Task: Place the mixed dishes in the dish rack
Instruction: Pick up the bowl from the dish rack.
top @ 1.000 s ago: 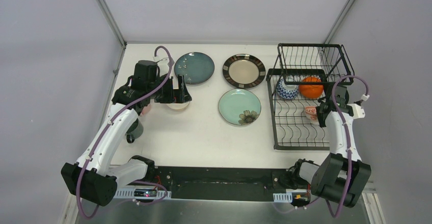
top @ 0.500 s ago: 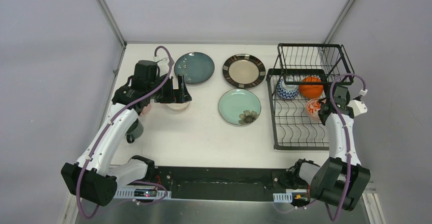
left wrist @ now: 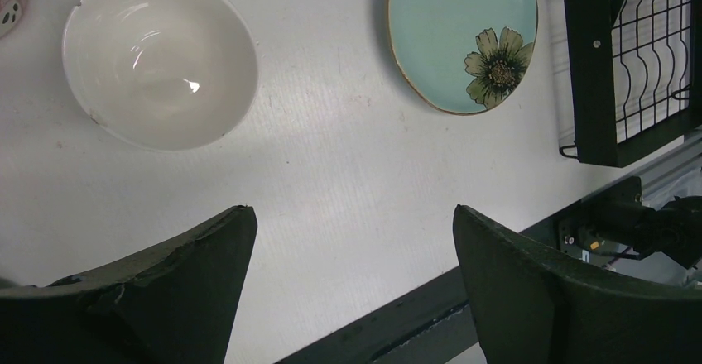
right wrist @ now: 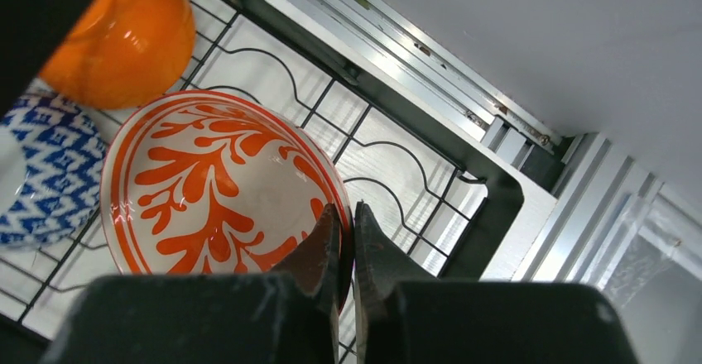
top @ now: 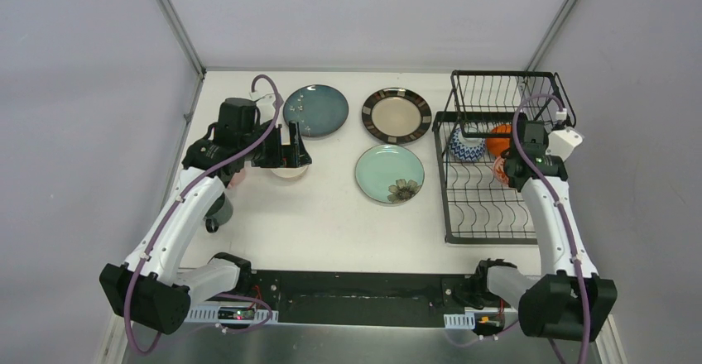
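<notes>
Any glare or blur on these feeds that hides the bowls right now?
Left wrist: only a small glint inside the glossy white bowl, rim sharp; the near jaws look dark and soft. Right wrist: the red-patterned ceramic bowl is crisp, pattern readable, with dark jaws in front. Top view: even light, faint shadows, no glare.

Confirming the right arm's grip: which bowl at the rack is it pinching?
The red-patterned bowl; the right gripper is shut on its rim. The plain orange bowl and the blue zigzag bowl sit beside it, ungripped.
</notes>
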Available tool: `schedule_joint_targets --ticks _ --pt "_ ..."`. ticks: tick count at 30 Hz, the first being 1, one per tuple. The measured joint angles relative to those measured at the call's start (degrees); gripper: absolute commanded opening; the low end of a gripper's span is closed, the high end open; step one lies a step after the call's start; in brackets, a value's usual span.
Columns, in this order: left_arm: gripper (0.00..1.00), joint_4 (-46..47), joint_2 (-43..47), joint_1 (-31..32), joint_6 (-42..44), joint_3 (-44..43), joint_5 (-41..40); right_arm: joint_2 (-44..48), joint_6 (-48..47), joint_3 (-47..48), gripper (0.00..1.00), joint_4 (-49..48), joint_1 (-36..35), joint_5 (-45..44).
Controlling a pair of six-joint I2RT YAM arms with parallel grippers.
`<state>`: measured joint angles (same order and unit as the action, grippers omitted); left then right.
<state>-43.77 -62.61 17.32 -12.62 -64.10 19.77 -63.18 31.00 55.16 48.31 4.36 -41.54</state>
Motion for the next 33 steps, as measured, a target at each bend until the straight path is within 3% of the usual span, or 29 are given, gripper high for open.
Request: schedule_joint_targets --ticks 9,19,28,33 --pt "0.85 0.24 -0.79 0.09 -0.79 0.35 2.1 7.52 0.42 2.29 0.0 8.0 -7.93 -0.76" --pt "0.85 0.7 -4.04 0.37 -3.67 0.33 8.41 14.1 9.9 2.47 0.0 13.09 -24.3 13.2" --pt "0.88 0.66 -4.17 0.37 -6.45 0.26 13.57 6.01 18.56 2.56 0.0 5.14 -47.98 17.77" --pt "0.89 0.66 -4.2 0.35 -7.52 0.26 15.47 -1.29 19.04 4.22 0.0 -2.14 -56.5 16.52"
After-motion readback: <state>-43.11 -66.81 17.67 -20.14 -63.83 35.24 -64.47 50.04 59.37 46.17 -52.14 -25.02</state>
